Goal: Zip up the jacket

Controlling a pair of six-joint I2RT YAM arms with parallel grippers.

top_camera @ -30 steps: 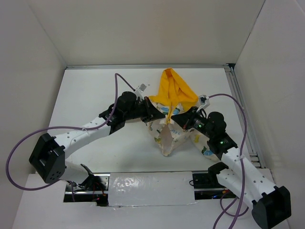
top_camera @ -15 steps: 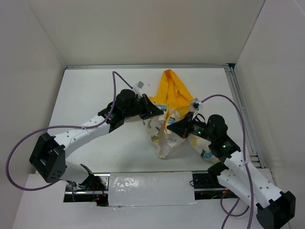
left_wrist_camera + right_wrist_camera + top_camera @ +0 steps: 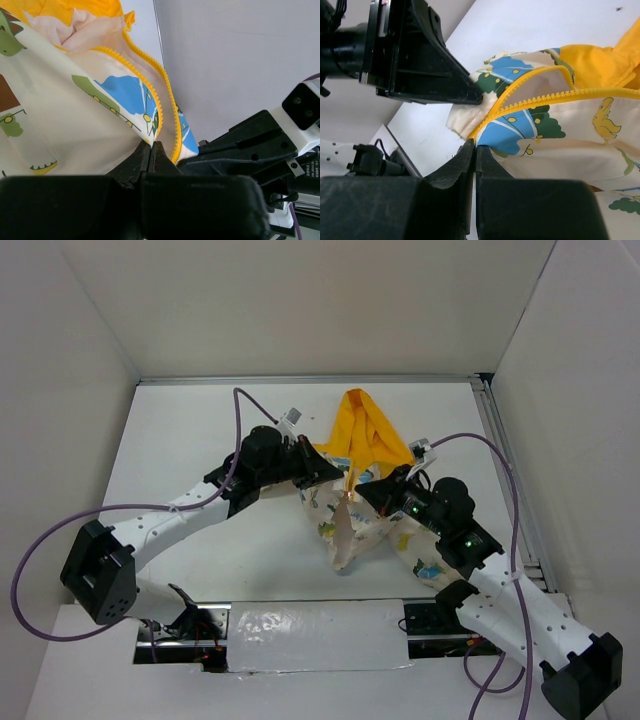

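Observation:
The cream-white jacket (image 3: 352, 525) with cartoon prints lies bunched mid-table, its yellow hood (image 3: 363, 430) toward the far side. Both grippers pinch its front edges near the yellow zipper strip (image 3: 165, 107). My left gripper (image 3: 335, 472) is shut on the jacket's edge just beside the zipper teeth (image 3: 152, 142). My right gripper (image 3: 368, 483) is shut on the other front edge by the zipper (image 3: 476, 145). The two grippers sit close together, fingertips almost facing. In the right wrist view the zipper (image 3: 555, 95) gapes open between the two panels. The slider is not in view.
White walls surround the white table (image 3: 200, 440) on three sides. A metal rail (image 3: 510, 480) runs along the right edge. Purple cables (image 3: 240, 430) loop over both arms. A taped strip (image 3: 315, 635) lies at the near edge.
The right gripper dipped left and lower with the jacket edge, then came back up toward the left gripper. The jacket's lower part shifted slightly left. The left arm barely moved.

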